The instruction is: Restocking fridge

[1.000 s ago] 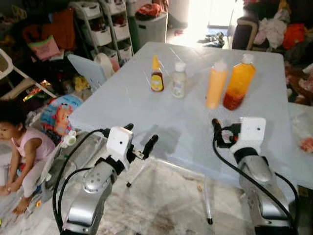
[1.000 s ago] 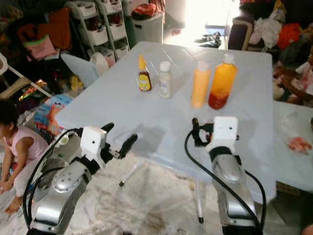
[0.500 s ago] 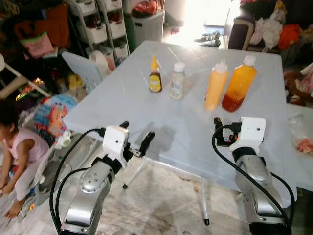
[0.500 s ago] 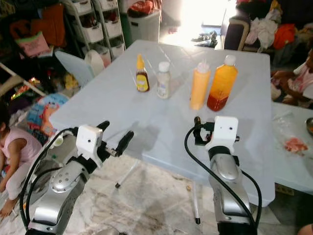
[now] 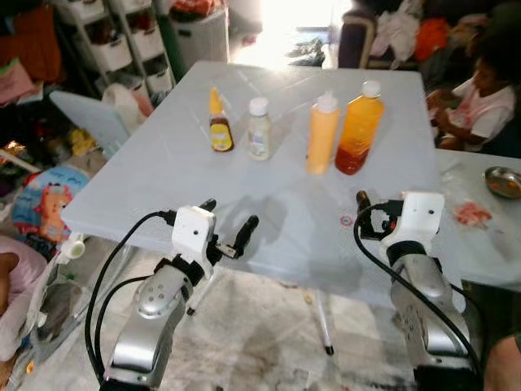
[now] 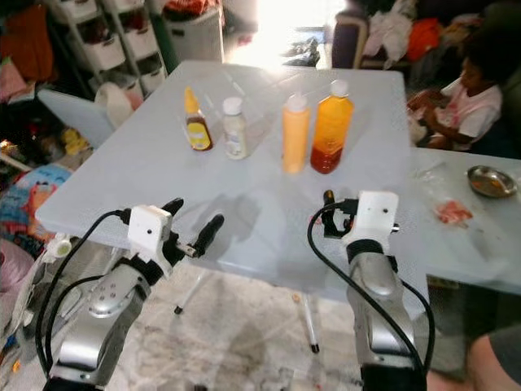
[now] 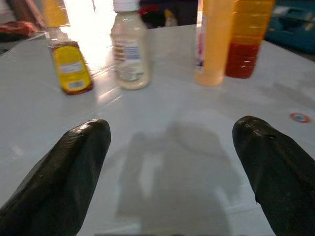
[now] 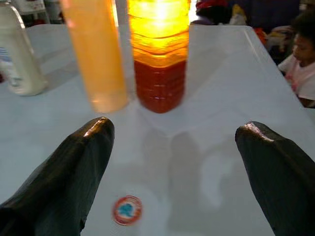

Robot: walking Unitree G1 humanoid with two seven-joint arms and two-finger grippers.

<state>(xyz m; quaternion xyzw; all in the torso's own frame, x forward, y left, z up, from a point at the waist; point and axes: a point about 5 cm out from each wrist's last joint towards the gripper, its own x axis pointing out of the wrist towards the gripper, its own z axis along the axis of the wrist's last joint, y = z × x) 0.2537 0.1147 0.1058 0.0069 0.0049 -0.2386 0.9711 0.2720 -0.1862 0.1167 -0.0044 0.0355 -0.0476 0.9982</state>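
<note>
Pale grey table (image 5: 163,163) ahead, four bottles lined up across its far half, set out for the fridge run: honey bottle (image 5: 218,124) at 11 o'clock, white bottle (image 5: 259,130) just beside it, orange squeeze bottle (image 5: 322,134) at 12, big juice bottle (image 5: 358,129) touching its side. Left gripper (image 5: 225,230) hovers at the near edge, fingers spread wide, nothing in them. Right gripper (image 8: 172,147) is splayed too, empty, and squared up on the juice bottle, likely the first pick. Both arms are low and level, it seems for a side grasp. At 2 o'clock a child (image 5: 480,94) sits well apart from the bottles
</note>
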